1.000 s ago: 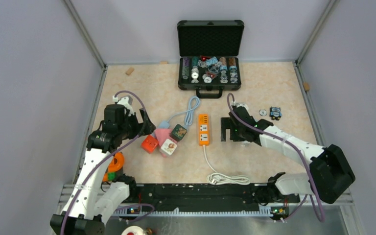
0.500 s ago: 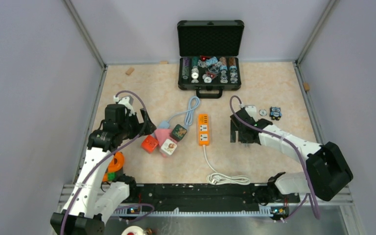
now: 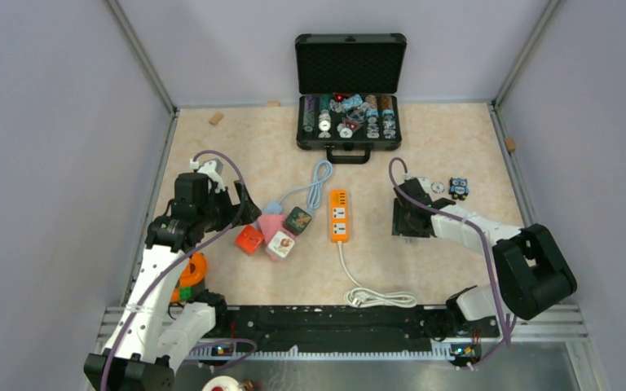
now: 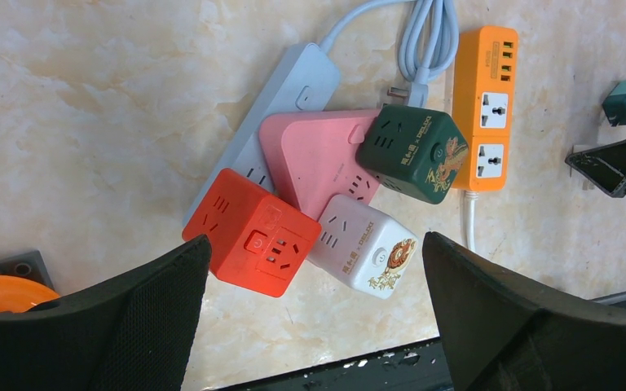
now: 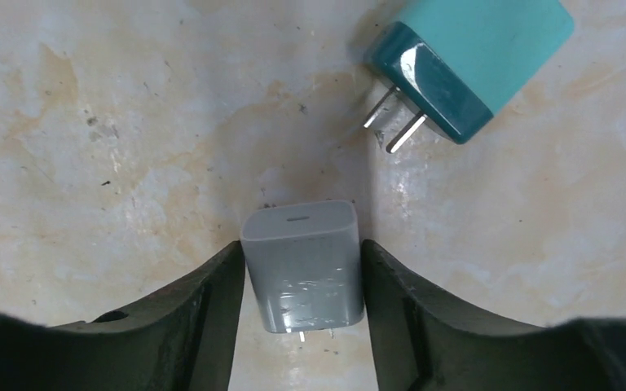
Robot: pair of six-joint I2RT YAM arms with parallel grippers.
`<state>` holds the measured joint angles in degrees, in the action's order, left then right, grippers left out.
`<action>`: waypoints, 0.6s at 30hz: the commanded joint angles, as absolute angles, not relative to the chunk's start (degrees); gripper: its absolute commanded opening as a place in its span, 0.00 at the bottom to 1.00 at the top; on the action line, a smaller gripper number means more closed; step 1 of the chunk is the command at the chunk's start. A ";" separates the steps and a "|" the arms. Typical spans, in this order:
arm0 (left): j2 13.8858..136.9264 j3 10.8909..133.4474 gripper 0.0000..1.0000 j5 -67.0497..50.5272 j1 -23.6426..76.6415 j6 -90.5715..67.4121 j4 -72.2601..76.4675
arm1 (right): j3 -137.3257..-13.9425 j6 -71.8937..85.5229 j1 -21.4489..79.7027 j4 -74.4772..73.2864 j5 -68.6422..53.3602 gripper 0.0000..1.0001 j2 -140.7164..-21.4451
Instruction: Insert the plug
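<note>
Overhead, right side: The right pincer [image 3: 407,221] is down at the marbled table [image 3: 456,147], just right of the orange power strip [image 3: 339,216] and apart from it. From up here the white plug [image 5: 303,261] is hidden beneath the pincer.
Overhead, left side: The left pincer [image 3: 240,210] hangs at the edge of a huddle of socket blocks, left of the strip.
Overhead, far end: An open black case [image 3: 349,61] of small parts stands by the back wall.
Left wrist, pincer: The fingers are spread wide above the sockets, holding nothing.
Left wrist, below: A red cube [image 4: 253,232], a white cube [image 4: 367,252], a dark green cube [image 4: 412,151] and a pink block [image 4: 314,155] crowd over a pale grey strip [image 4: 293,90]. The orange power strip lies just beside the green cube, sockets facing up.
Right wrist, grip: Both black fingers [image 5: 204,309] press the flanks of the white plug, clamped on it squarely between them. Whether it rests on the table or sits just off it cannot be told.
Right wrist, plug: It is a small rounded white block with a slim slot in its far face. Its top is glossy and scuffed, and metal prongs point toward the bottom of the picture.
Right wrist, neighbour: A teal plug [image 5: 473,57] lies near, up and to the right, apart from the fingers, with its prongs angled toward the white one.
</note>
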<state>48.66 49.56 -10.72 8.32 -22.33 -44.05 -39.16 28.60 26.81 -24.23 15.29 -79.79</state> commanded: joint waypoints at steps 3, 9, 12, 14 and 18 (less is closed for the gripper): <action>48.88 49.41 0.99 -11.27 8.44 -21.53 -42.18 | -39.38 26.76 26.37 -22.01 14.05 0.39 -81.15; 48.83 49.45 0.99 -11.44 8.44 -21.41 -42.11 | -39.92 25.23 26.37 -22.84 11.32 0.17 -78.97; 49.38 49.58 0.99 -12.88 8.44 -20.91 -41.70 | -39.73 24.09 26.37 -22.33 6.91 0.09 -76.75; 50.12 50.01 0.99 -13.99 8.44 -20.39 -41.90 | -39.64 23.05 26.56 -21.43 3.15 0.04 -75.43; 51.20 50.36 0.99 -16.06 8.44 -20.15 -41.93 | -40.71 21.24 30.07 -20.77 0.51 0.00 -73.97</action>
<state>50.43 49.56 -12.93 8.32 -21.52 -43.75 -39.07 23.97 27.31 -22.26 5.54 -76.99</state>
